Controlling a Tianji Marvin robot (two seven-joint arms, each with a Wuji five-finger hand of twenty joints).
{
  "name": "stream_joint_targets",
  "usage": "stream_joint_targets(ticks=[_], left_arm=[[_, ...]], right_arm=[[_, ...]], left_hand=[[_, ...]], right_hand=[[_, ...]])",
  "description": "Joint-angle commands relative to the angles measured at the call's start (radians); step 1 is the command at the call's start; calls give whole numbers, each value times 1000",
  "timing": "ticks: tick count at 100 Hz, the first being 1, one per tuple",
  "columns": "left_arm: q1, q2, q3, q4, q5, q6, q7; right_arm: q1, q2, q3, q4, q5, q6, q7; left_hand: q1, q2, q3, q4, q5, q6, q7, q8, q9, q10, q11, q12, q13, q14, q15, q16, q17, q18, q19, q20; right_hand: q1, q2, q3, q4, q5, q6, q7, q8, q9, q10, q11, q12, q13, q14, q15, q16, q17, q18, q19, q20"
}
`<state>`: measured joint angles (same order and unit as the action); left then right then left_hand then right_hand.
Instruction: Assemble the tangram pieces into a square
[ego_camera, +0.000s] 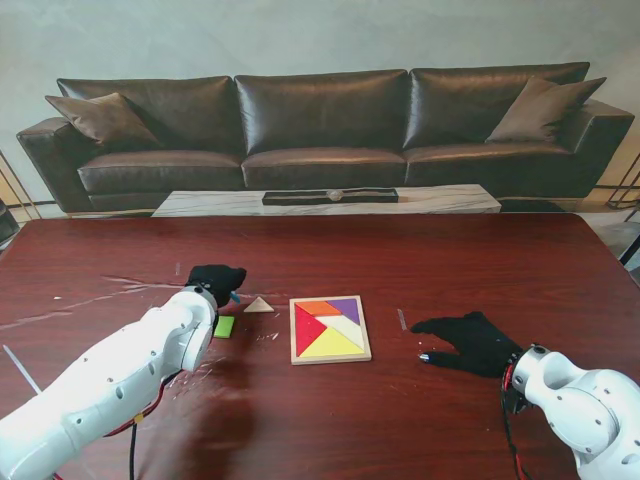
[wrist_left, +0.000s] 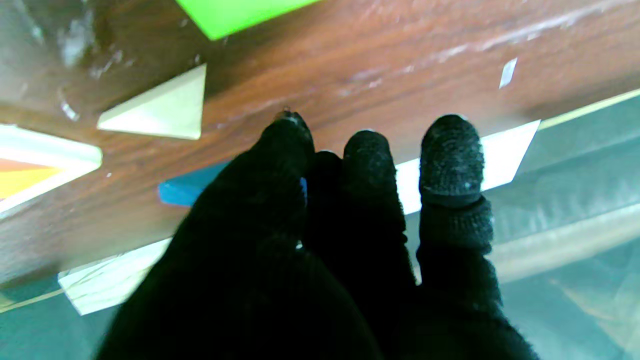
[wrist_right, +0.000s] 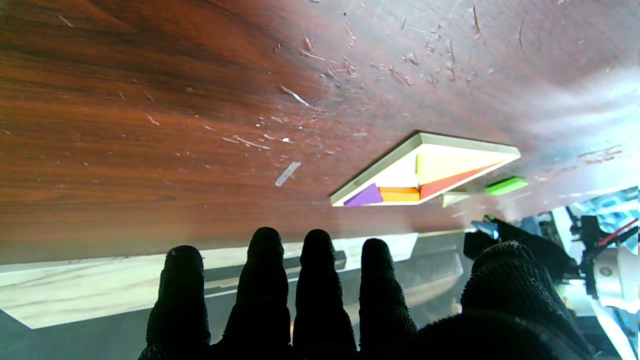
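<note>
Left hand (ego_camera: 216, 280) pinches a blue piece (wrist_left: 186, 188) — lifted to carry it. Just beside it lie the cream triangle (ego_camera: 259, 305) and green piece (ego_camera: 224, 326); beyond, the tray (ego_camera: 330, 358). Right hand (ego_camera: 466, 341) rests spread, holding nothing — waiting.

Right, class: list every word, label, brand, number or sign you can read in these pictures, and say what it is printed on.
None: no view shows readable text.
The tangram tray and its pieces carry plain colours only.
The sofa and table show no lettering.
</note>
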<state>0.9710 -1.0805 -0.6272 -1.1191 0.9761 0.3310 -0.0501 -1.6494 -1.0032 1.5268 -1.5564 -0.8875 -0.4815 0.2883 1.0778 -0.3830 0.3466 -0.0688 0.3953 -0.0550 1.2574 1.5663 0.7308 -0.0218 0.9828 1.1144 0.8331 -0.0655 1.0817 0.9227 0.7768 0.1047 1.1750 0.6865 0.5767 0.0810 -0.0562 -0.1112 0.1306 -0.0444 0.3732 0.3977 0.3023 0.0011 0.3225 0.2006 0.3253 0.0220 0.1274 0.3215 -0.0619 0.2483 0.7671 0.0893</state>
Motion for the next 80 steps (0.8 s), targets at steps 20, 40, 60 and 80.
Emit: stream_joint_targets(ticks=[20,40,60,80], left_arm=[[-9,4,10,-123,17,-67,-71],[-56,-10,93,-128,-36,-128,-84],[-102,-34,169,-107,-83,-167,-60],[-155,-57,251,-68,-125,-209,-55]], right_arm=[[-5,-2,-2,-3,-12,-5,-10],[-9,-3,4,-4,-17,-7,-15],[-14,-3,11,-5,-21,-6,-18],[-16,-4,15,-3,-21,-5,-24]], left_hand=[[46,24,-17,-15,78,7,50,4,40,-12,10,48,8,-43,-28,10,7,16,16,0],[48,26,-25,-11,77,2,49,4,41,-12,5,55,8,-46,-31,11,5,12,14,0],[49,26,-30,-9,77,0,48,4,42,-13,2,59,8,-47,-32,13,6,11,14,0],[51,27,-31,-5,76,-2,48,4,41,-14,-1,64,4,-48,-33,15,5,11,13,1]], right_hand=[[24,-1,6,25,-36,-1,2,-13,-1,-2,1,4,20,-13,-1,9,-12,16,9,-17],[25,-1,6,25,-36,-1,2,-13,-2,-2,1,4,21,-13,-1,9,-11,16,9,-17],[25,-1,5,25,-36,-1,3,-14,-1,-3,1,4,21,-14,-1,8,-11,15,9,-17],[25,0,6,25,-36,-1,3,-14,-1,-3,1,4,22,-13,-1,8,-10,15,9,-17]])
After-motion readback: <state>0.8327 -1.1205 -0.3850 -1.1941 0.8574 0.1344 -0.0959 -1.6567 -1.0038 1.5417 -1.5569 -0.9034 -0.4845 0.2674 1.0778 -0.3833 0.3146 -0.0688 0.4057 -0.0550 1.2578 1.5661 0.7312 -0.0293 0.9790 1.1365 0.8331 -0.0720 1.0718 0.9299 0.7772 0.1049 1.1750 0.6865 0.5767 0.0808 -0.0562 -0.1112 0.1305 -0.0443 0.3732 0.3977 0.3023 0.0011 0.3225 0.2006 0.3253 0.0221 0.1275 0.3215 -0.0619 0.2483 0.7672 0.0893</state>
